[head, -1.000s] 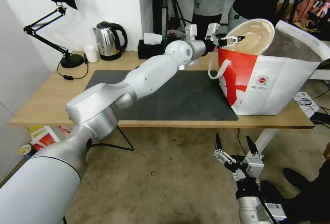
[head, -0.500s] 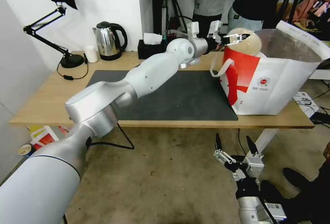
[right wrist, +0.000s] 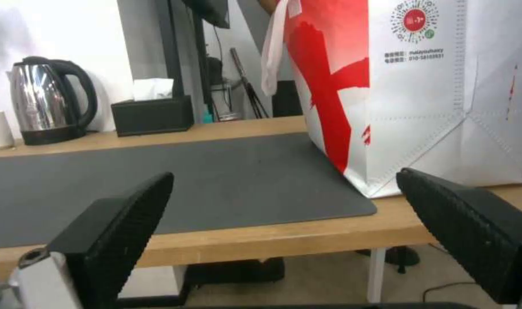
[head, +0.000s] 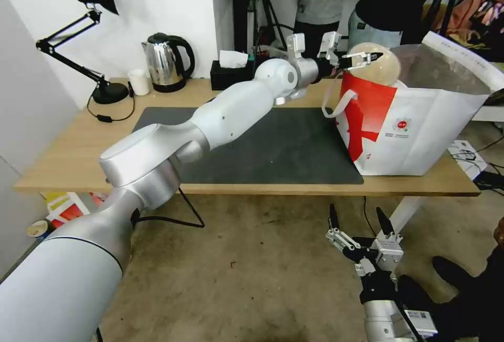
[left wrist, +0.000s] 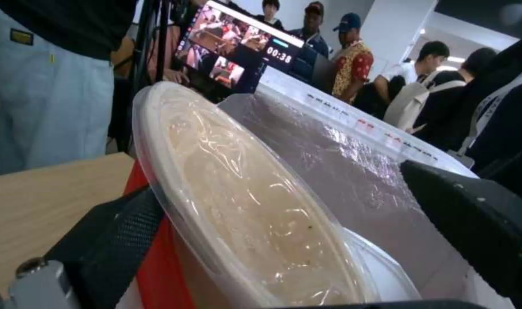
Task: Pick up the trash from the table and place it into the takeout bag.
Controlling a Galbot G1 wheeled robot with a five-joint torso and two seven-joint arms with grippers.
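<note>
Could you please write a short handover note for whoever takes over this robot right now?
Left gripper: fingers open at the near rim of the takeout bag, the beige bowl between them, tilted and partly down inside the bag.
Right gripper: open, parked low in front of the table.
Done: no trash is visible on the table; the bottom of the bag cannot be seen.
Left: let the bowl settle fully inside, then draw the left arm back.
</note>
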